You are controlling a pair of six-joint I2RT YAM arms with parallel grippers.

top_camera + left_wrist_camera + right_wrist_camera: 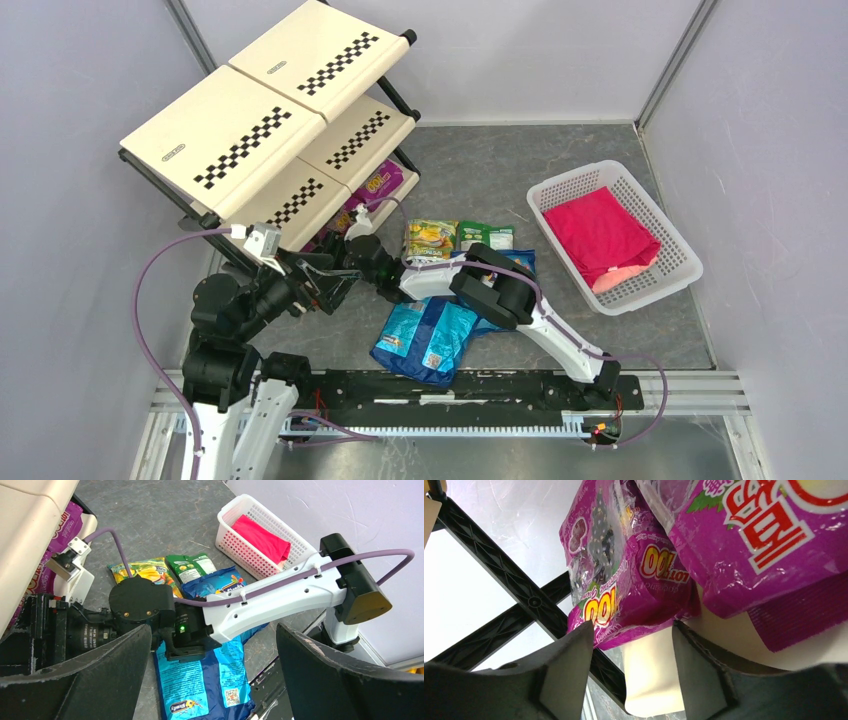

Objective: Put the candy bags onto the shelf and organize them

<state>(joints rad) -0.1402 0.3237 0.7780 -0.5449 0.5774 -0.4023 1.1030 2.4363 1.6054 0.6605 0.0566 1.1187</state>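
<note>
Starting at the far left, I have the shelf [250, 130] slanting up from the table [620, 340], and its lowest tier holds the purple candy bag [624, 590] with a second purple bag [764, 545] touching it on the right. My left gripper [212, 630] hangs spread wide and empty just beside the shelf's near end, close to the right arm's wrist. The right gripper [631, 627] is reached in over that lowest tier; its jaws stand apart with nothing pinched, the purple candy bag's lower edge just above the fingertips [574, 650] and a black brace [529, 600] of the frame right beside them. Further right on the table lie the yellow-green bag [430, 238], the green bag [487, 236] and, nearer, the blue bag [430, 340], none yet shelved. At the far right sits the basket [660, 285] holding the red cloth [600, 235]. My worry is a shallow bite: catching only the slick hem could drag the bag, and its neighbour, off the tier. A small drift left would knock the fingers against the brace. With both arms crowded together, moving either could bump the other or snag the purple cable [280, 582].
</note>
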